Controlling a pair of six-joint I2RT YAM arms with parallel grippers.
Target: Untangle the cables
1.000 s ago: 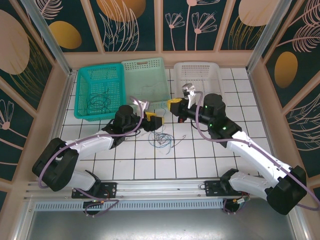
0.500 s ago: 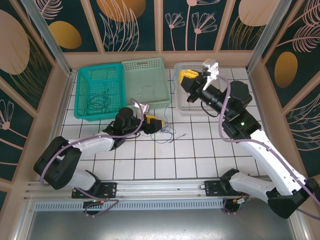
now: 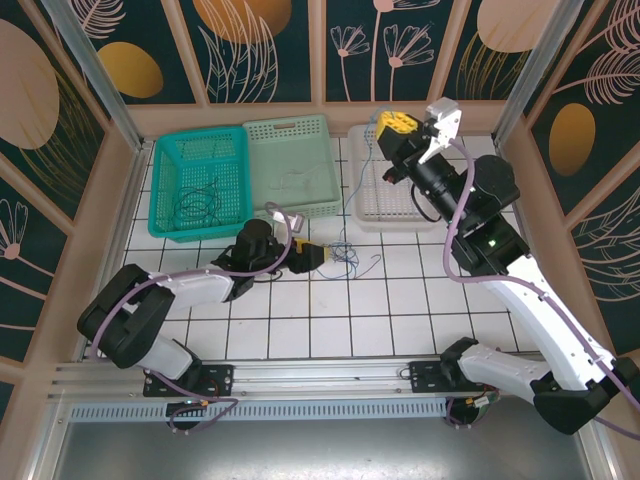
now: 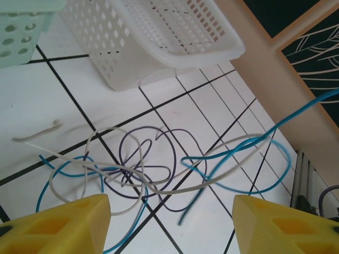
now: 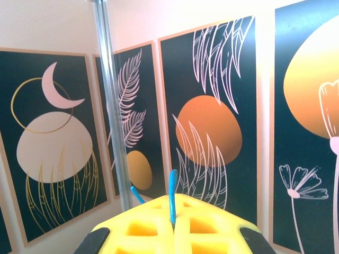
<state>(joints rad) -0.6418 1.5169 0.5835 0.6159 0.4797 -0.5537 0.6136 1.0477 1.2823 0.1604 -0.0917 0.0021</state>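
The tangle of cables (image 3: 345, 255) lies on the white tiles in front of the baskets. In the left wrist view it is a blue cable (image 4: 238, 151), a dark purple one (image 4: 159, 159) and a grey-white one (image 4: 212, 177), looped through each other. My left gripper (image 3: 312, 255) sits low just left of the tangle, open, its yellow fingertips (image 4: 58, 222) either side of the loops without holding them. My right gripper (image 3: 390, 124) is raised high over the white basket, shut on the blue cable (image 5: 172, 203), which hangs slack down to the tangle.
Three baskets stand at the back: a teal basket (image 3: 198, 185) holding a dark cable (image 3: 200, 202), a pale green basket (image 3: 290, 165) and a white basket (image 3: 400, 175). The white basket (image 4: 159, 47) is close beyond the tangle. Walls enclose the table on three sides.
My right gripper rose and swung back right, from beside the tangle to over the white basket, pulling the blue cable. The tangle slid right and back. My left gripper sank and narrowed a little.
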